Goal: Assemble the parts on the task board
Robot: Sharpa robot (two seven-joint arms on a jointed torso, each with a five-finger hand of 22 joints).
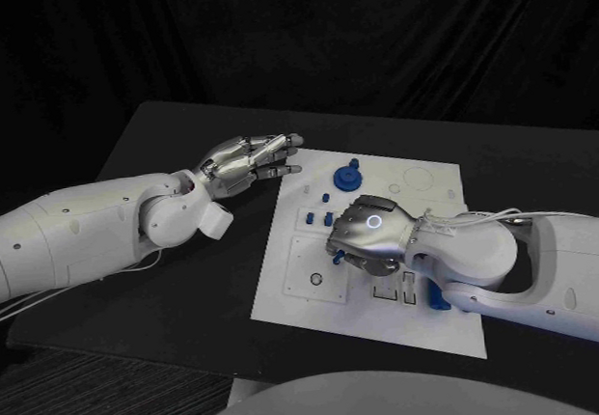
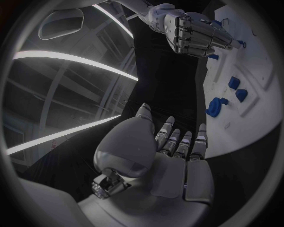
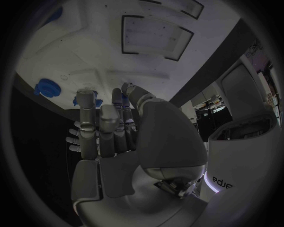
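My right hand (image 1: pixel 367 233) hovers knuckles up over the middle of the task board (image 1: pixel 430 180), fingers curled well above the small blue parts (image 1: pixel 326 219); I cannot tell whether it holds one. My left hand (image 1: pixel 250 160) hovers over the black table (image 1: pixel 181 294) just off the board's far left corner, fingers loosely bent, holding nothing. A round blue part (image 1: pixel 346 177) stands near the board's far edge.

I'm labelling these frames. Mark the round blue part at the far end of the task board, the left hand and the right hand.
round blue part (image 1: pixel 345 178): head view, its disc top.
left hand (image 1: pixel 247 160): head view, its back.
right hand (image 1: pixel 368 233): head view, its back.
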